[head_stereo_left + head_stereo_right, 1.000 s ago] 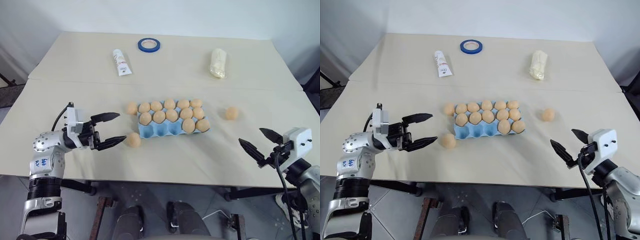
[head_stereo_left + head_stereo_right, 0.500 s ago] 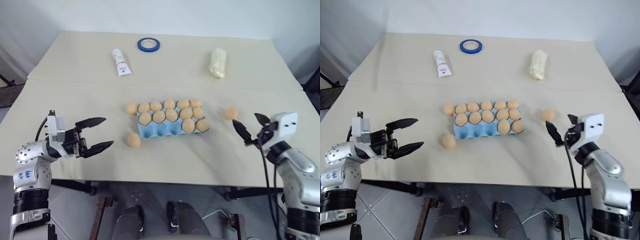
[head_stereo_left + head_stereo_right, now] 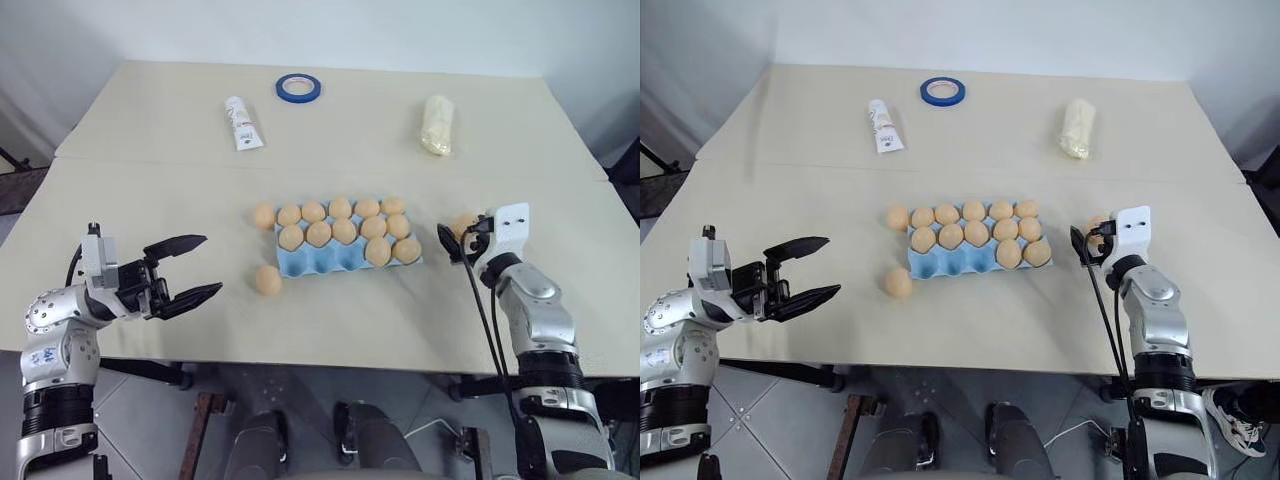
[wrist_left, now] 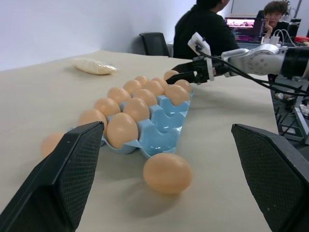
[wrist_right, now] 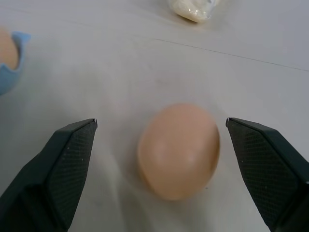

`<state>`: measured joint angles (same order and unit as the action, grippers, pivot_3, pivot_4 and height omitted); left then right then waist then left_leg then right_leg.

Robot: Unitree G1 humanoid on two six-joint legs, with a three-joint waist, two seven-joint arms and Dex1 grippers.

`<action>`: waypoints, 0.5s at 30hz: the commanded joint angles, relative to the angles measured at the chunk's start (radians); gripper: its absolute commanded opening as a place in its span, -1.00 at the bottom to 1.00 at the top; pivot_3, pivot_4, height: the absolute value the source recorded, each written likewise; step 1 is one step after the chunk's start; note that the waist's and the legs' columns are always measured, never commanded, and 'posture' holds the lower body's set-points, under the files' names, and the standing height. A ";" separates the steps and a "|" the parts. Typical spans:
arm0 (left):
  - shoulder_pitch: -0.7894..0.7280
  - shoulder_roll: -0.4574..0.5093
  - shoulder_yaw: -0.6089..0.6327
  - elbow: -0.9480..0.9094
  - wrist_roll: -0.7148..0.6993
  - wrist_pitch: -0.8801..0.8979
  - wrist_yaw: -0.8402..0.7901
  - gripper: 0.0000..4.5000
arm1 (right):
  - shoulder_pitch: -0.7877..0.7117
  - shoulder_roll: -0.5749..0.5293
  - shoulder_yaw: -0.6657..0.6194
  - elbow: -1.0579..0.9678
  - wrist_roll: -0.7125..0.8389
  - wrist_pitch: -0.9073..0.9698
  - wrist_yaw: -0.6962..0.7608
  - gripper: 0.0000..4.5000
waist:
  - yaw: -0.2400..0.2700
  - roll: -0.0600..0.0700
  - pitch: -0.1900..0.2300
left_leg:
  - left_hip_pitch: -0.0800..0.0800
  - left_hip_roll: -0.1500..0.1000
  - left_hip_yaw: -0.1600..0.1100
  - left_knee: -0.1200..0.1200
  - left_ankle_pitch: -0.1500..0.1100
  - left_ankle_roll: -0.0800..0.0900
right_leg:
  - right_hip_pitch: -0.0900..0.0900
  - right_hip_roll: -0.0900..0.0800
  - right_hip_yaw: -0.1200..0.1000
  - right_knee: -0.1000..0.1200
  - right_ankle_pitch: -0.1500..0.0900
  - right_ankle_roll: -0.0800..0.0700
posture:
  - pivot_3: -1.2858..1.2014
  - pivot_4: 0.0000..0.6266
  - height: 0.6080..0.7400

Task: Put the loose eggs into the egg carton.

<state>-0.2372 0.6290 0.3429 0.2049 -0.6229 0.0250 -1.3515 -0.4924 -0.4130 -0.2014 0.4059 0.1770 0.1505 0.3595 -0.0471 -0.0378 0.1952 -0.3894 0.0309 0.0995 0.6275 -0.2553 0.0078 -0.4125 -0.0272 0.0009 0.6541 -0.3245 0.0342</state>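
Pale worktop (image 3: 150, 130) carrying light blue egg carton (image 3: 310, 262), near row of cups partly unfilled. Right jaws (image 3: 453, 240) spread wide, released, lined up on a loose egg (image 5: 178, 150) lying between them, untouched. Left jaws (image 3: 190, 270) gaping too, empty, another loose egg (image 4: 167, 172) just ahead. Nothing blocking either; tube (image 3: 241, 124), bag (image 3: 436, 125), tape ring (image 3: 298, 88) well beyond.

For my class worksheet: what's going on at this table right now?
A two-armed robot is filling a blue carton with eggs. Its right gripper is open around a loose egg right of the carton, not yet gripping it. The left gripper is open, short of another loose egg in front of the carton. A third egg lies at the carton's far left corner.
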 commanded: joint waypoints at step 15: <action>0.020 -0.011 0.006 -0.062 -0.023 0.013 0.025 1.00 | -0.033 0.047 0.020 -0.160 0.028 0.021 -0.004 -0.39 | -0.013 0.000 0.000 | 0.000 0.000 0.000 0.000 0.000 0.000 | 0.000 0.000 0.000 0.001 0.000 0.000 | 0.03 -0.52 1.00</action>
<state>-0.2235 0.6161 0.3420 0.1716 -0.6240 0.0364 -1.3307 -0.5054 -0.3712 -0.1904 0.3553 0.1795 0.1515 0.3484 -0.0601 -0.0374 0.1954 -0.3893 0.0311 0.0994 0.6274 -0.2552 0.0075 -0.4129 -0.0270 0.0010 0.6555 -0.3245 0.0342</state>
